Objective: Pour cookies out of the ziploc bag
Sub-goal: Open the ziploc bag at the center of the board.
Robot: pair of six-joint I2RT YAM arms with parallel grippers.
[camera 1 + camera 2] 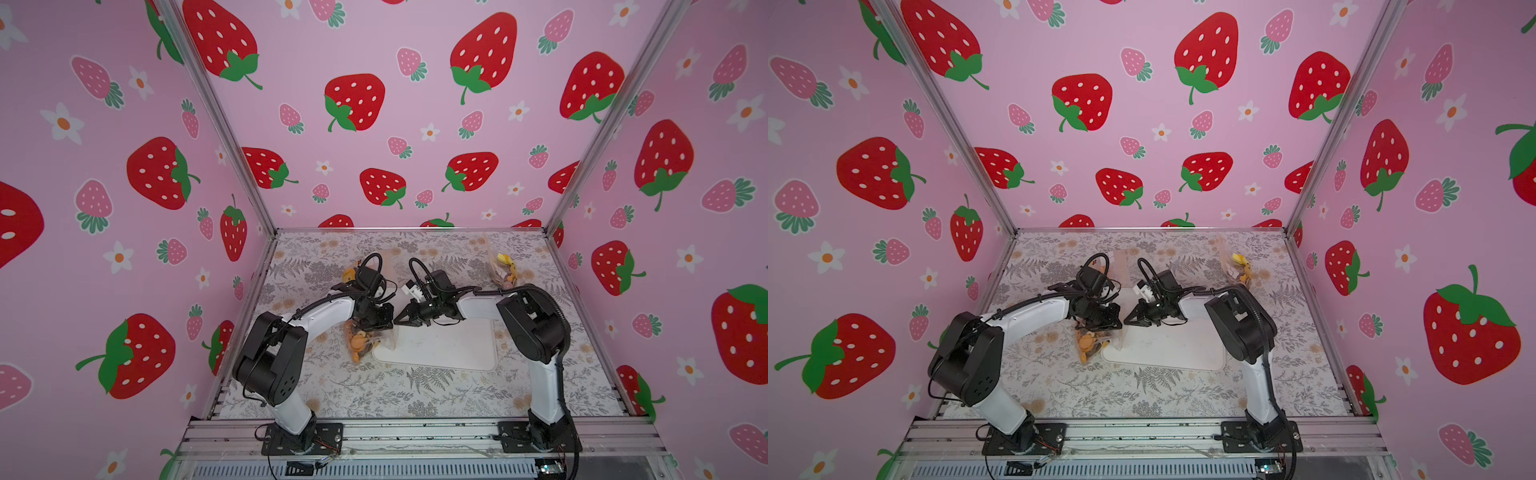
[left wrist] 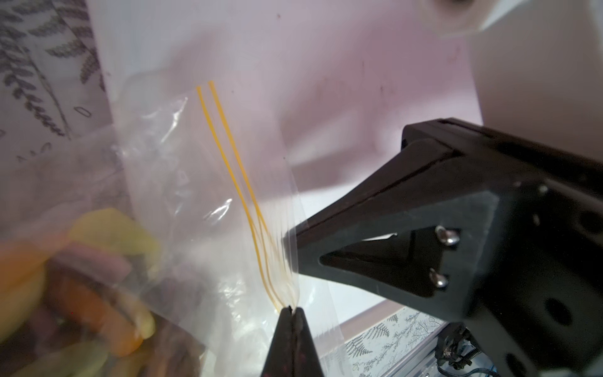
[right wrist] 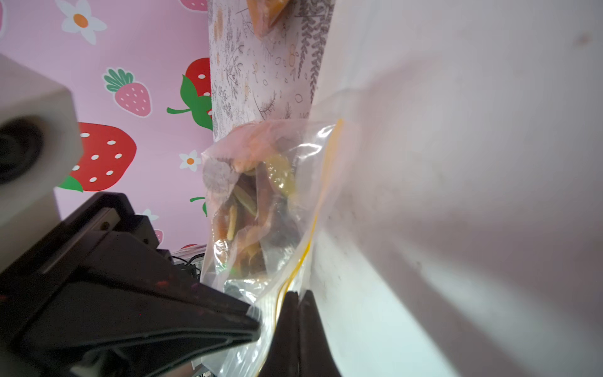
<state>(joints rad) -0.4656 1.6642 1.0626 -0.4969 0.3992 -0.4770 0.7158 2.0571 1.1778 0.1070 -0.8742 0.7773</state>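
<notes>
No words, numbers or signs can be read anywhere. The walls (image 1: 374, 50) show only strawberry and flower pictures. The bag (image 2: 195, 163) has just two plain yellow lines.

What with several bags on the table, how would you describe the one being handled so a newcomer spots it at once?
Find the white tray on the table. At its edge by the left arm sits a clear ziploc bag of cookies. Unlike the two bags farther back, it is pinched by the left hand and right hand.
</notes>
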